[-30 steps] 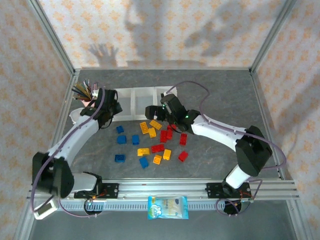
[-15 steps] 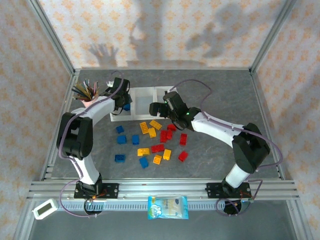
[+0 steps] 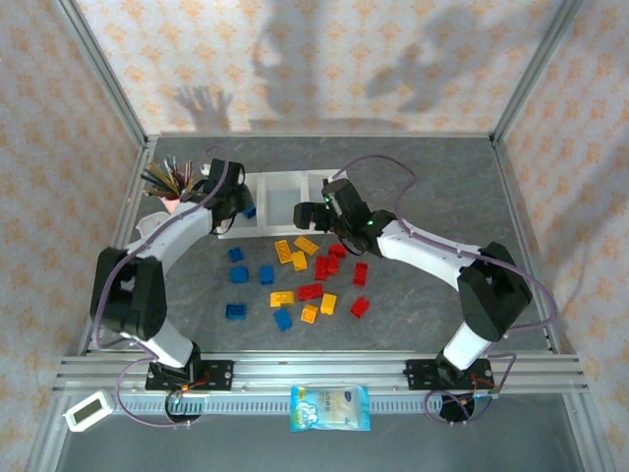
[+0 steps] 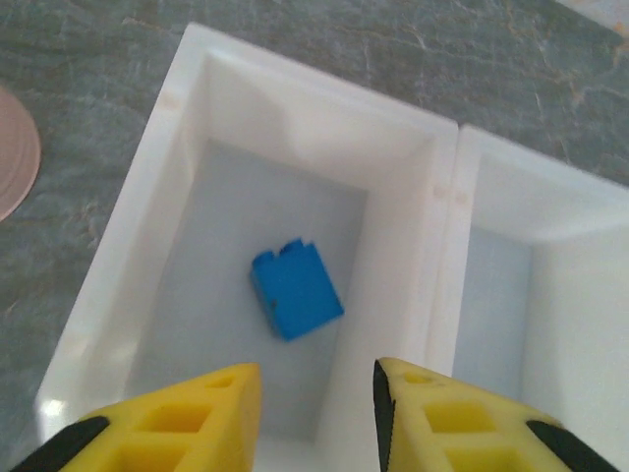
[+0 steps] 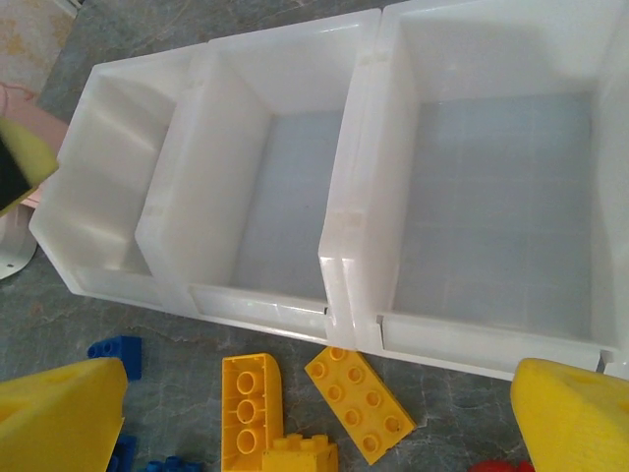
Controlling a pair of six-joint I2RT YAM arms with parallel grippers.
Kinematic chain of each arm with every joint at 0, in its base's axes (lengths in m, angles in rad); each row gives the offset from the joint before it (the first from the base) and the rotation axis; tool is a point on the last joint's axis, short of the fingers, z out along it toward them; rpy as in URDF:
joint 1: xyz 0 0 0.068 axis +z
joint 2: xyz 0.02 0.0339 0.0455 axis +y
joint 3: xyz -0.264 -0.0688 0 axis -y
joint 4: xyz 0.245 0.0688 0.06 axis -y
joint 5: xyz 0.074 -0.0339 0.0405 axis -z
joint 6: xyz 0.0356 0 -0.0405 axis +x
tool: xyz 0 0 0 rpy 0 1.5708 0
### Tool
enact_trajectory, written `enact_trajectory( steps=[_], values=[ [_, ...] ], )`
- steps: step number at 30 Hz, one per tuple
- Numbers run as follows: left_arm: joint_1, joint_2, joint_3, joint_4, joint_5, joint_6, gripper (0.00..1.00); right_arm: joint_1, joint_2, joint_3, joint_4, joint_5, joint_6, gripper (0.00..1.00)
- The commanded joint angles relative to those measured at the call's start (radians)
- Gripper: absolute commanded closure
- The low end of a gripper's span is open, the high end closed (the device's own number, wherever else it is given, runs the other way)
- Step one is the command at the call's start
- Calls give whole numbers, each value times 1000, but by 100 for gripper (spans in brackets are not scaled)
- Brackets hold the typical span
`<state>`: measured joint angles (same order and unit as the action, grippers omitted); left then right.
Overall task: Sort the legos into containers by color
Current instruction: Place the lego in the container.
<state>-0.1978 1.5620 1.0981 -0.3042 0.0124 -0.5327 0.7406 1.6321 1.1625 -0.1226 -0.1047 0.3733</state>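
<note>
Your left hand point(image 4: 316, 413) was clamped shut a second ago and off to the left of the containers point(image 5: 349, 187). Since then it has swung over their left-end compartment point(image 4: 177, 197) and its fingers have parted. Nothing sits between them now, and the blue brick point(image 4: 296, 290) lies flat on that compartment's floor, directly below the hand.

So the drop looks done. One blue piece is sorted, and the left-end compartment is now the blue one. The middle and right-end compartments hold nothing yet.

Your right hand point(image 5: 319, 403) has barely shifted. It hangs over the near wall of the containers with its fingers spread wide and gripping nothing. Two yellow bricks point(image 5: 359, 405) lie on the surface point(image 3: 423, 295) just in front of that wall, beneath it.

The rest of the legos point(image 3: 305, 275) are scattered on the surface in front of the containers, red, yellow and several blue. By my reading the job is only at its start. Your left hand can lift clear and go back for another blue.
</note>
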Motion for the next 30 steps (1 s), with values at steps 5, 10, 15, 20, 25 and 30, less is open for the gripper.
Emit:
enact_trajectory(
  steps=[5,10,15,20,25,30],
  values=[
    [-34,-186,-187,-103,0,-25,51,63,-74,-60,-43,-6,-11,0],
    [-60,-244,-286,-157,-39,-49,42,102,-68,-89,-40,-11,21,0],
    [-68,-241,-369,-112,-18,-76,34,135,-44,-127,11,-25,60,0],
    [-67,-192,-395,-30,13,-82,31,136,-13,-136,65,-44,95,0],
    [-67,-110,-373,8,-24,-100,30,136,-4,-132,88,-19,94,0],
    [-68,-59,-370,60,-42,-115,32,136,-5,-138,82,0,84,0]
  ],
)
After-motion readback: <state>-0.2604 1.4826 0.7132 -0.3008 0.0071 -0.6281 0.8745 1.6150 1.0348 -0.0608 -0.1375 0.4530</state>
